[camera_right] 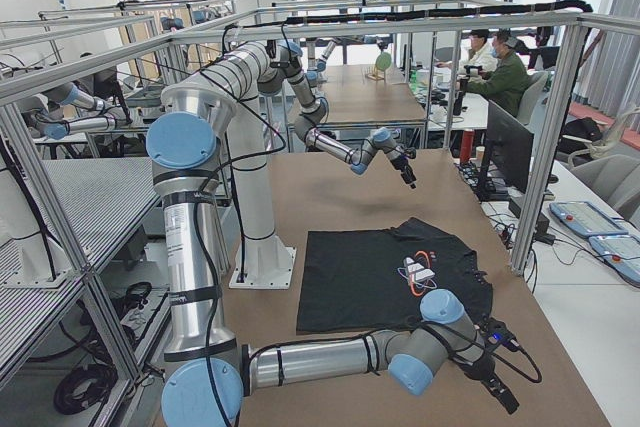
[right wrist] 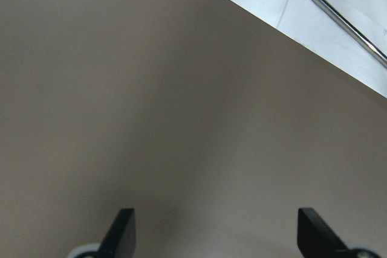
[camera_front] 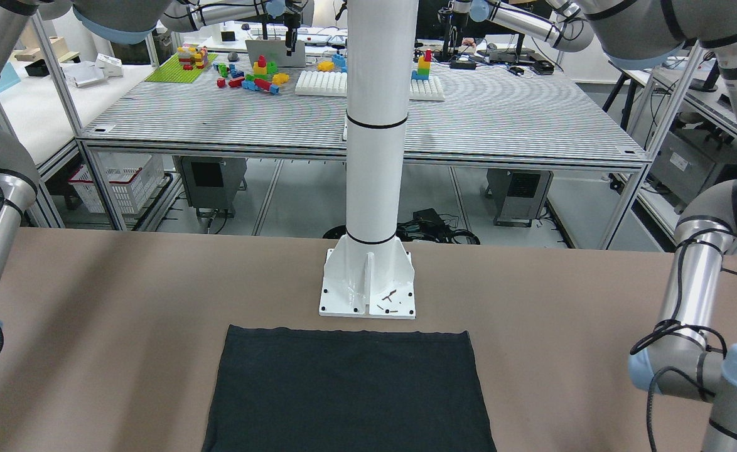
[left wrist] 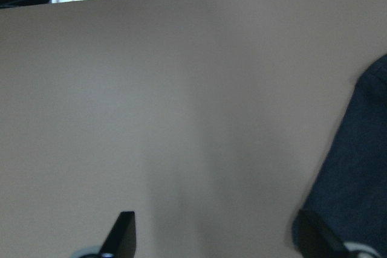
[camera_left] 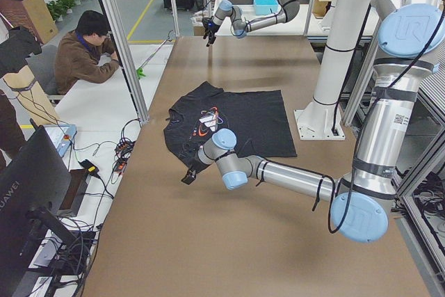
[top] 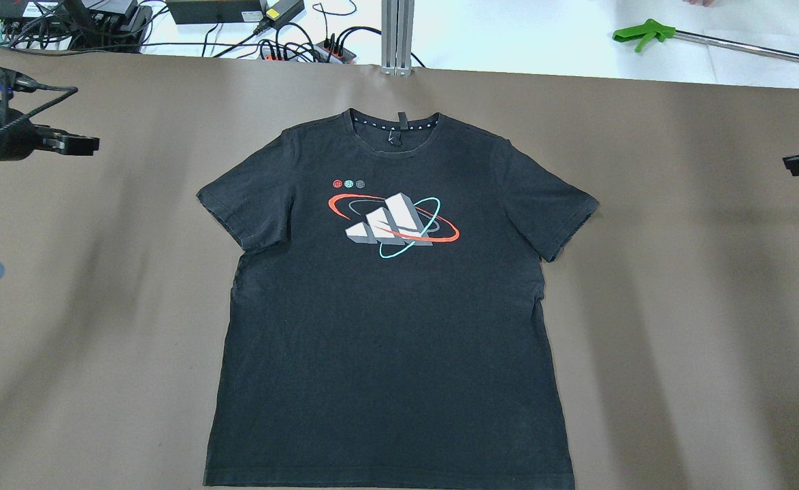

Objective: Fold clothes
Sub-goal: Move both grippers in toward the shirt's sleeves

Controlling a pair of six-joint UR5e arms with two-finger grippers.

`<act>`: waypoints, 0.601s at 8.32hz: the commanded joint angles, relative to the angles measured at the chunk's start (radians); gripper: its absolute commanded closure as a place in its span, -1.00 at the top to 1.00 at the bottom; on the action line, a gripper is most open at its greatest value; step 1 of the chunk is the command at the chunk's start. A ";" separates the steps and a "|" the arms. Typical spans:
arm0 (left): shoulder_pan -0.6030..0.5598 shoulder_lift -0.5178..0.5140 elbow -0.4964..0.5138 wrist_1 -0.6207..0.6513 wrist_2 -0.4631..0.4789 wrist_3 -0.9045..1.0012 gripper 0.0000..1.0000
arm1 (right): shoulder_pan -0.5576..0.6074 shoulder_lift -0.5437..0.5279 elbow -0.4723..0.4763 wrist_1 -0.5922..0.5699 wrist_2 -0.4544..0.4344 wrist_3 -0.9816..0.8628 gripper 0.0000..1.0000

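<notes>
Fingers (left wrist: 124, 234) of the left hand (left wrist: 217, 237) are standing wide apart, gripping nothing, hovering over the surface (top: 100, 306) just beside the black T-shirt (top: 386, 327). At the middle the T-shirt is lying flat, print up, collar away from the robot, hem near the white pillar base (camera_front: 368, 282). Farther right, the right hand (right wrist: 217, 234) is hanging released over bare surface, holding nothing.

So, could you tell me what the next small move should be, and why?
Probably bring the left gripper in to the T-shirt's nearest sleeve: the shirt lies flat and unfolded, while this gripper and the right gripper hang open, holding nothing.
</notes>
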 commanded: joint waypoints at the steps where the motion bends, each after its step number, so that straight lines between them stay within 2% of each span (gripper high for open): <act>1: 0.039 -0.118 0.114 -0.013 0.034 -0.051 0.89 | -0.133 0.045 -0.006 0.103 0.000 0.256 0.88; 4: 0.069 -0.181 0.172 -0.016 0.086 -0.067 0.89 | -0.245 0.068 -0.028 0.168 -0.069 0.385 0.88; 5: 0.070 -0.201 0.193 -0.016 0.086 -0.068 0.89 | -0.276 0.105 -0.086 0.217 -0.104 0.409 0.88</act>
